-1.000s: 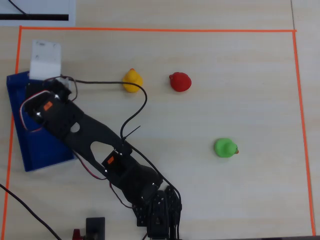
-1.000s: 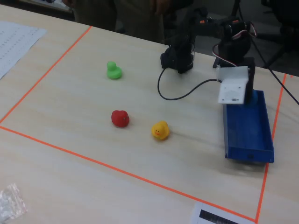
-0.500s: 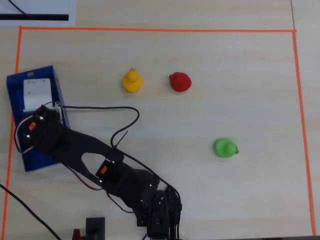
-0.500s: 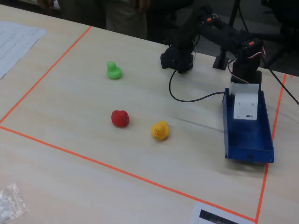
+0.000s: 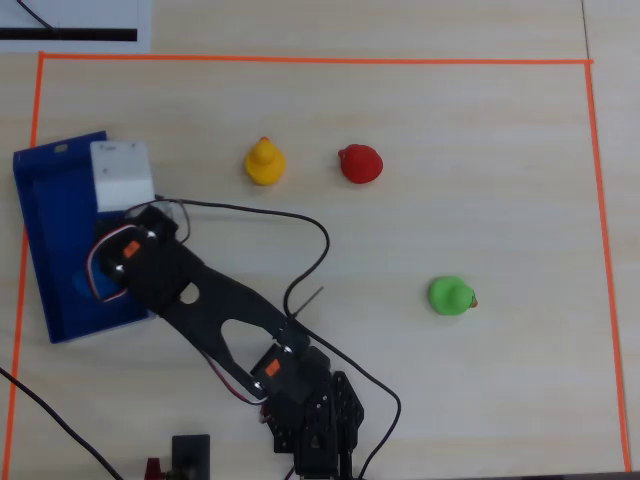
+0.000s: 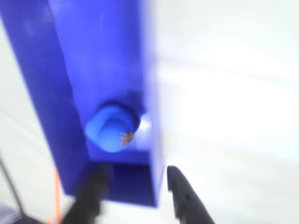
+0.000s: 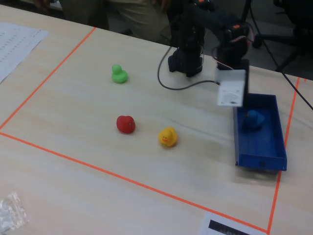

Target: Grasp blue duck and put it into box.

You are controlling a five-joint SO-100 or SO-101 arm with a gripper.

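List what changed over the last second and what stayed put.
The blue duck now lies free on the floor of the box; earlier it was not visible. The gripper, open and empty in the wrist view, has swung from over the box toward its inner wall. The yellow duck, red duck, green duck and box have not moved.

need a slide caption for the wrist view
Blue duck lying inside the box, open gripper just above.

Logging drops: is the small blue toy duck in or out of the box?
In: small blue toy duck sits inside dark-blue open tray; open gripper holds nothing.
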